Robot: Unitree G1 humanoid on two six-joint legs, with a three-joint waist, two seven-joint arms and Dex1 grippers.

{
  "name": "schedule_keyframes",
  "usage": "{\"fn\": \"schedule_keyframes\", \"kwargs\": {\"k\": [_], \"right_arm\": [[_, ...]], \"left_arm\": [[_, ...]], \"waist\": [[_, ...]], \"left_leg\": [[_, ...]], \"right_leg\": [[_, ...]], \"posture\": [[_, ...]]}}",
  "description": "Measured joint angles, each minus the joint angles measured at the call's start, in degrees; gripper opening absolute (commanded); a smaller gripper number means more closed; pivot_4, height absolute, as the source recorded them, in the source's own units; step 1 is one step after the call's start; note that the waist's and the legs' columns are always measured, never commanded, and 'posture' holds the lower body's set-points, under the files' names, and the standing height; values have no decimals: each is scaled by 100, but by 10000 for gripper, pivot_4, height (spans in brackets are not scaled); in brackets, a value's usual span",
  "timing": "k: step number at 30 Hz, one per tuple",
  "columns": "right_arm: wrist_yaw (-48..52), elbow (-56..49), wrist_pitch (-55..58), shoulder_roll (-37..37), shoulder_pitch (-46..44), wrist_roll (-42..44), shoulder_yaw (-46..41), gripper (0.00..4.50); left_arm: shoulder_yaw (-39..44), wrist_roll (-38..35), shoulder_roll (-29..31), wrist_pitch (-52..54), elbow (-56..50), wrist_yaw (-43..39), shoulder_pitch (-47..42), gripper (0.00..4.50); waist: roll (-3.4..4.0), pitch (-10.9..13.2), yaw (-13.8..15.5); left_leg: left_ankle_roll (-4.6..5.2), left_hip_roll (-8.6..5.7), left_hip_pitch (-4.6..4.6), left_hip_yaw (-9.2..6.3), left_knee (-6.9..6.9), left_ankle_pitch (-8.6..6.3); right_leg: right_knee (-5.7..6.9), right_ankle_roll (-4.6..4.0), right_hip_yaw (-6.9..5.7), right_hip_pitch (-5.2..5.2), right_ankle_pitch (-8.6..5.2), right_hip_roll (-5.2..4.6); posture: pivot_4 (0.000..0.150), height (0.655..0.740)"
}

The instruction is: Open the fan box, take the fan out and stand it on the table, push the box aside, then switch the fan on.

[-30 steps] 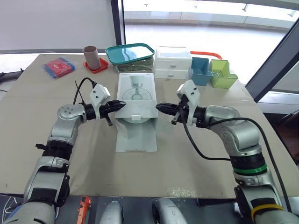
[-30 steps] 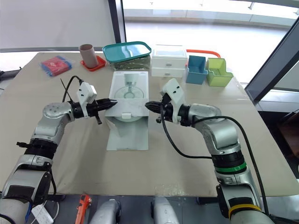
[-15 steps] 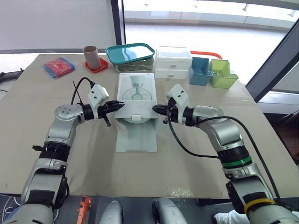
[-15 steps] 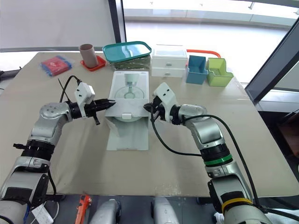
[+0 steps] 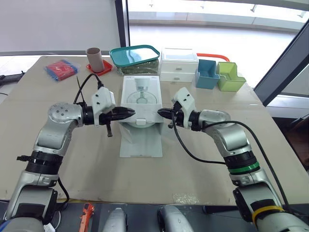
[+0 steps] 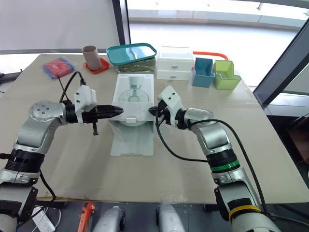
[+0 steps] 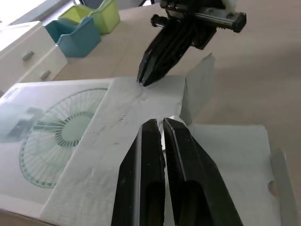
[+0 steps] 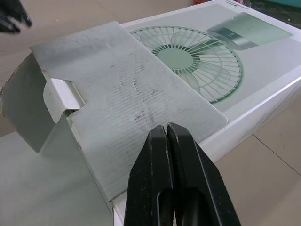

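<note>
The white fan box, printed with a fan picture, lies in the middle of the table. Its long lid flap lies open and flat on the table toward me, and a grey inner flap slopes over the box's near end. My left gripper is shut and points right, with its tips just above that inner flap. From the other side my right gripper is shut too, its tips at the flap's right edge. The two grippers face each other across the box end, a short gap apart.
Along the back stand a brown cup on a red coaster, a teal lidded container, a white drawer unit, a blue bin and a green bin. A red and blue packet lies back left.
My left gripper has swung from the box's left edge rightward, in over the inner flap. The right gripper came left to the box a second ago and has held since.
</note>
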Motion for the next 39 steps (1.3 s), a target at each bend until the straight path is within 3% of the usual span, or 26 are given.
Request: {"fn": "schedule_keyframes", "kwargs": {"k": [13, 22, 29, 39], "right_arm": [[-68, 56, -114, 99, 0, -120, 2, 431], [-75, 71, -200, 182, 16, -173, 9, 431], [-73, 80, -232, 206, 20, -178, 9, 431], [-58, 70, -272, 206, 45, -187, 18, 431]], "left_arm": [[-424, 544, 488, -630, 165, -555, 20, 2700], [-417, 600, 1471, -547, -31, -1204, 222, 2700], [-421, 651, 1650, -436, -1, -1346, 343, 2700], [-413, 1100, 1311, -862, 880, -607, 289, 2700]], "waist": [[1, 0, -30], [3, 2, -75], [2, 2, -74], [1, 2, -76]], "left_leg": [[1, 6, 6, 3, -1, 0], [2, 9, 8, 4, -4, -1], [4, 9, 3, 2, -3, -2], [5, 9, 2, 2, -4, -3]], "right_leg": [[4, -6, 3, 0, -1, 8], [8, -9, 5, -2, -7, 11], [8, -10, 3, -5, -9, 11], [11, -11, 2, -8, -10, 11]], "posture": [[1500, 7400], [1500, 7400], [1500, 7400], [1500, 7400]]}}
